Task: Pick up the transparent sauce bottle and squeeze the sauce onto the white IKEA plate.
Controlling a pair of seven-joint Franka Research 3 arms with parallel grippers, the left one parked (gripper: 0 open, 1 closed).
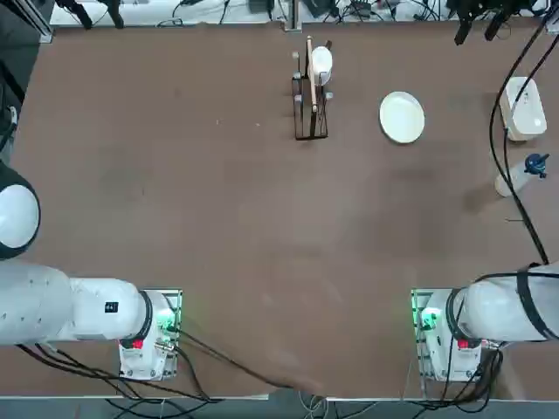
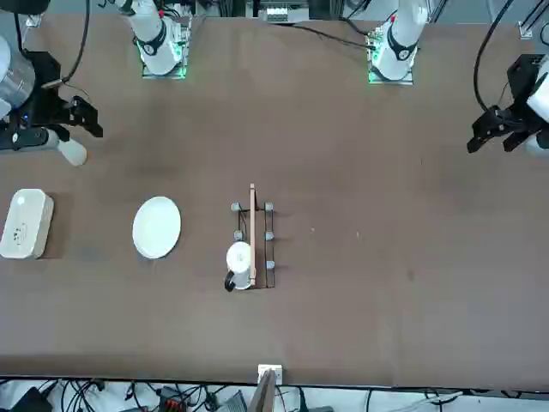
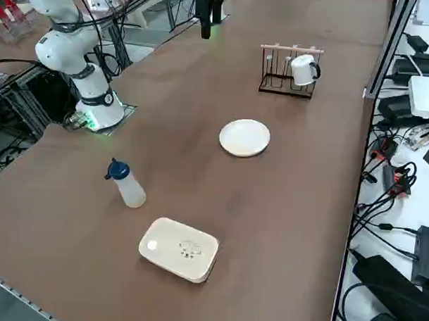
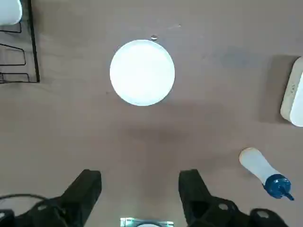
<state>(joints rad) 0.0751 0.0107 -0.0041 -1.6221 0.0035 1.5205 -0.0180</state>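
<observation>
Handling: treat the transparent sauce bottle (image 3: 132, 192) as light to moderately light; the fill level cannot be read. The wall is probably soft plastic that yields under pressure, so a firm pinch could expel sauce early. Breakage is unlikely; slip is possible if the smooth wall is oily.

Grip point: take the bottle across the middle of its body, below the dark blue nozzle cap (image 3: 118, 170). Keep both contact faces level with each other, and leave the cap free for tilting and dispensing. Apply light force for lifting; reserve full squeeze for the position over the white IKEA plate (image 4: 142, 72).

End effector: the right gripper (image 4: 140, 175) is raised above the table (image 3: 298, 177), fingers spread wide, nothing between them and clear of the bottle.

Location: the bottle stands upright on the table's right side, beside the white rounded box (image 3: 180, 249), nearer the robot than box and plate.

Appearance: small, slender, clear-whitish cylindrical body, rounded at the base; the cap carries a short spout that projects sideways.
</observation>
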